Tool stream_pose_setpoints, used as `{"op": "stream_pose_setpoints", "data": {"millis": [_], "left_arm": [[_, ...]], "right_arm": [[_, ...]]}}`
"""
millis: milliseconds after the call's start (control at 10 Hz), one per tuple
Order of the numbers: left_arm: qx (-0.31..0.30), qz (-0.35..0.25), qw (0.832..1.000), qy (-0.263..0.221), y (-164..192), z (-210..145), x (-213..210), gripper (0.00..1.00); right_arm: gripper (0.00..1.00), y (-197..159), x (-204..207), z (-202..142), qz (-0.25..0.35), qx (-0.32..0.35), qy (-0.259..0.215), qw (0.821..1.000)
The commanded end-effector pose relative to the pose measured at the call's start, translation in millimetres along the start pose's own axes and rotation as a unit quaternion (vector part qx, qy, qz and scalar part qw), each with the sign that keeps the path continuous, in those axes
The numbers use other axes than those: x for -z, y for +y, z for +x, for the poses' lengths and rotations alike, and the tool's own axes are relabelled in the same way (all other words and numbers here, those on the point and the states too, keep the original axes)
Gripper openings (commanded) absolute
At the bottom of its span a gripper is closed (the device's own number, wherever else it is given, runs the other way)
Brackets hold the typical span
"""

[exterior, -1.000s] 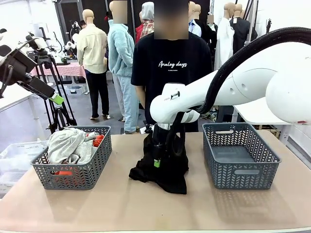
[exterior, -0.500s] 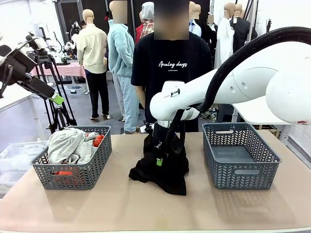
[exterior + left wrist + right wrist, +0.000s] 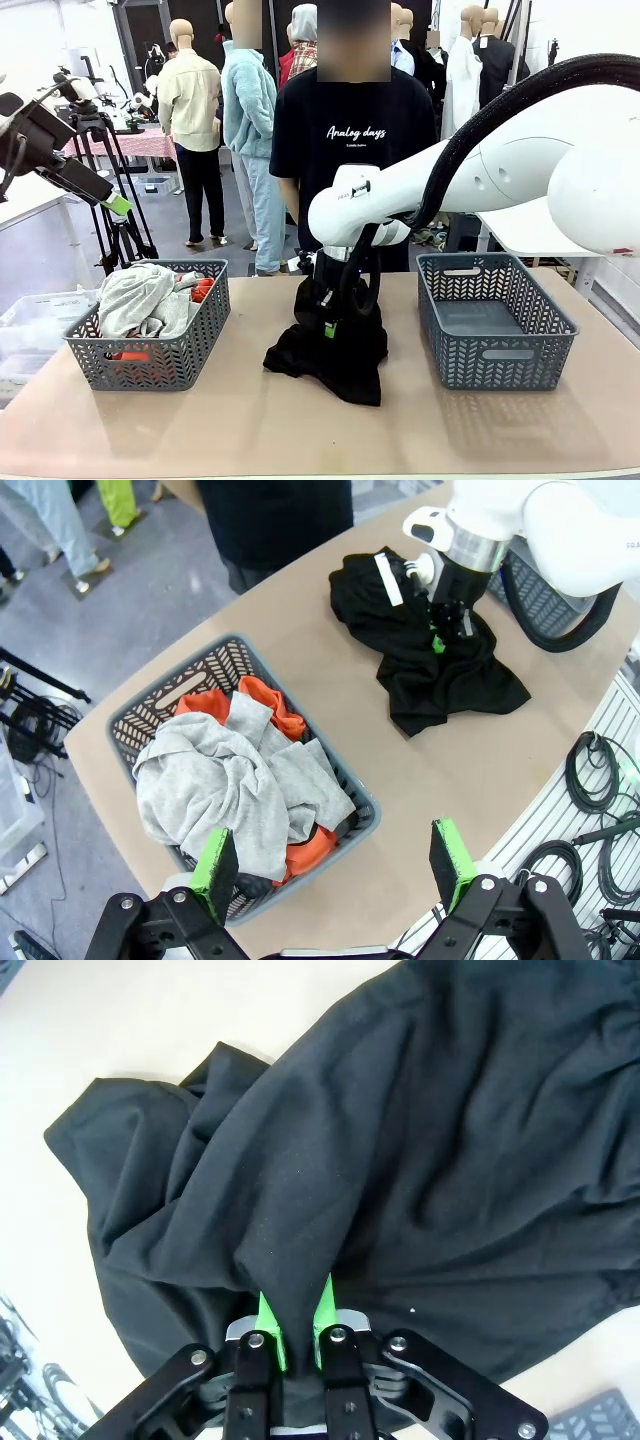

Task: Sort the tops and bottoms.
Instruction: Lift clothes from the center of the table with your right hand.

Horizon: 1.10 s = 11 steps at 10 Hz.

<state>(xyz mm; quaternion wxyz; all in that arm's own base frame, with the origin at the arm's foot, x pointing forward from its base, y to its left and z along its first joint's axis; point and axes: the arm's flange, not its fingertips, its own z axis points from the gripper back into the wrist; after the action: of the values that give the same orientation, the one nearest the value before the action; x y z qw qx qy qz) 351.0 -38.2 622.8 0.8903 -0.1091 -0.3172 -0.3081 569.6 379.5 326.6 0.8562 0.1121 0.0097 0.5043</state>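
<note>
Tan and smooth, your surface (image 3: pixel 250 420) carried two grey lattice baskets; the left basket (image 3: pixel 150 362) held the crumpled tops (image 3: pixel 145 298). Your right gripper (image 3: pixel 297 1312) pinched a fold of the soft black bottoms (image 3: pixel 330 350) mid-surface; your left gripper (image 3: pixel 335 865) hung spread apart. Beyond stood a person's "Analog days" T-shirt (image 3: pixel 352 120).

The bottoms (image 3: pixel 420 1160) are soft, matt black cloth, creased in folds. The worktop (image 3: pixel 300 420) looks smooth, matt beige. The baskets (image 3: pixel 495 320) are grey lattice plastic. The arm casing (image 3: pixel 480 175) is glossy white plastic.
</note>
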Motion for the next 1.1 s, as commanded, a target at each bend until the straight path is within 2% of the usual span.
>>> {"op": "stream_pose_setpoints", "data": {"millis": [0,300,500,700,900,1000], "left_arm": [[-0.001,0.002,1.000,-0.005,1,0,0,1.00],[-0.001,0.002,1.000,-0.005,1,0,0,1.00],[-0.001,0.002,1.000,-0.005,1,0,0,1.00],[-0.001,0.002,1.000,-0.005,1,0,0,1.00],[-0.001,0.002,1.000,-0.005,1,0,0,1.00],[-0.001,0.002,1.000,-0.005,1,0,0,1.00]], "right_arm": [[0.00,8,-20,-1,-0.017,-0.013,-0.021,1.000],[0.00,48,-110,0,-0.126,-0.041,-0.083,0.988],[0.00,83,-164,2,-0.201,-0.069,-0.120,0.970],[0.00,110,-204,1,-0.251,-0.075,-0.143,0.955],[0.00,128,-227,-6,-0.264,-0.072,-0.165,0.947],[0.00,117,-229,10,-0.239,-0.091,-0.146,0.956]]}}
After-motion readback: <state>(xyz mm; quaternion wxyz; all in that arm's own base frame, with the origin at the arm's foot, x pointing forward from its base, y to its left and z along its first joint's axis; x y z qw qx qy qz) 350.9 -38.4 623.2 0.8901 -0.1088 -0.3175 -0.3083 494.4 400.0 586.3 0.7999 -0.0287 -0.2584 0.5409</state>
